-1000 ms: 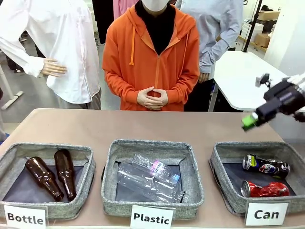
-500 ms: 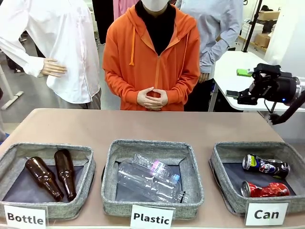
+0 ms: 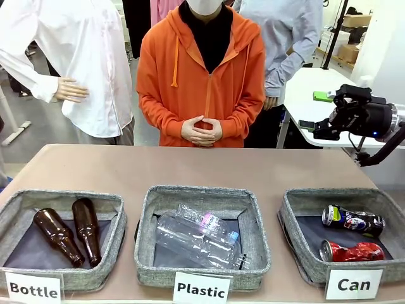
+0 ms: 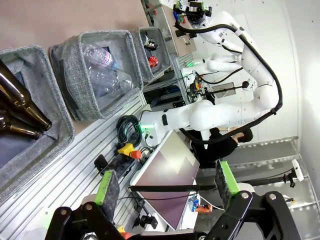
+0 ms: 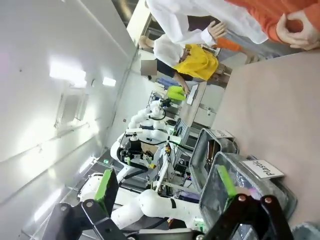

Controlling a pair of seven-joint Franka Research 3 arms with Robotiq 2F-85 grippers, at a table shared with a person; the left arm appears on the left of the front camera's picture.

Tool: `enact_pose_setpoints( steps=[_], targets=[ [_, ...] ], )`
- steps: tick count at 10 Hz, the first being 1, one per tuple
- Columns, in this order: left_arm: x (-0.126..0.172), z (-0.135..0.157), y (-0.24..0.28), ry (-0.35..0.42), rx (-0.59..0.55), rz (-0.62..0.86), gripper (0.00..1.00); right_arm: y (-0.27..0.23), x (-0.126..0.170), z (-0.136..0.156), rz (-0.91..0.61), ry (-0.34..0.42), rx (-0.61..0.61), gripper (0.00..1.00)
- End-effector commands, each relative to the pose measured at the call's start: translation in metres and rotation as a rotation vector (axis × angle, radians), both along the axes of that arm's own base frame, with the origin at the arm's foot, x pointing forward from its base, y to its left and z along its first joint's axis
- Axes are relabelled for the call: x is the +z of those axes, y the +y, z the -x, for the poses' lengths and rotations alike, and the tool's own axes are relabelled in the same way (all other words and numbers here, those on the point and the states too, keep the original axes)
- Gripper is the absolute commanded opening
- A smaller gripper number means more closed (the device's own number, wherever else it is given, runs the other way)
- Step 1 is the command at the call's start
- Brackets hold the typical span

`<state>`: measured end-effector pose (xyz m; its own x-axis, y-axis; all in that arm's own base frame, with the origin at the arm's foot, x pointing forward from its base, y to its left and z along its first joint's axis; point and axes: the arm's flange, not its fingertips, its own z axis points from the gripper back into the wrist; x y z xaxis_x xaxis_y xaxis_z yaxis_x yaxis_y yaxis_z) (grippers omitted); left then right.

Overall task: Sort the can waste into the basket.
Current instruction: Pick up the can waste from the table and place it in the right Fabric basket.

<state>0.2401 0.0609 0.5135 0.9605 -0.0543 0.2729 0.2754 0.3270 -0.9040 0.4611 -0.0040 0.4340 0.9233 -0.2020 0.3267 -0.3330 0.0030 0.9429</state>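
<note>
Can waste already down in the basket (image 3: pixel 297 244) at the table's right front corner, behind the white "Can" label (image 3: pixel 354 284); two cans counted, the black-and-blue can (image 3: pixel 352 221) toward the far wall, the red can (image 3: pixel 352 251) nearer the label, both on their sides, a little apart; sorted by the look of it, nothing loose on the bare table (image 3: pixel 209 168). Right gripper (image 3: pixel 319 111) high off the table's right edge, turned sideways, jaws spread and empty; looks parked clear of the basket, job likely done. Left gripper (image 4: pixel 165 182) jaws wide apart too, nothing between the green pads, hanging off the table's near side. Three baskets along the front edge in all; two brown bottles (image 3: pixel 69 231) lying in the left one, clear plastic bottles (image 3: pixel 199 235) piled in the middle, count hard to tell. Person (image 3: pixel 202 69) standing at the far edge, hands clasped (image 3: pixel 202 130), apparently just watching.
</note>
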Motion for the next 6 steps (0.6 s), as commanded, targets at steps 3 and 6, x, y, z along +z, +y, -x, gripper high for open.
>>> enact_pose_setpoints(
  steps=[3, 6],
  targets=[
    [0.0018, 0.0015, -0.0026, 0.004, 0.000, 0.021, 1.00, -0.0049, 0.0014, -0.0034, 0.014, -0.006, -0.003, 1.00],
    [0.0018, 0.0015, -0.0026, 0.004, 0.000, 0.021, 1.00, -0.0049, 0.0014, -0.0034, 0.014, -0.006, -0.003, 1.00]
  ],
)
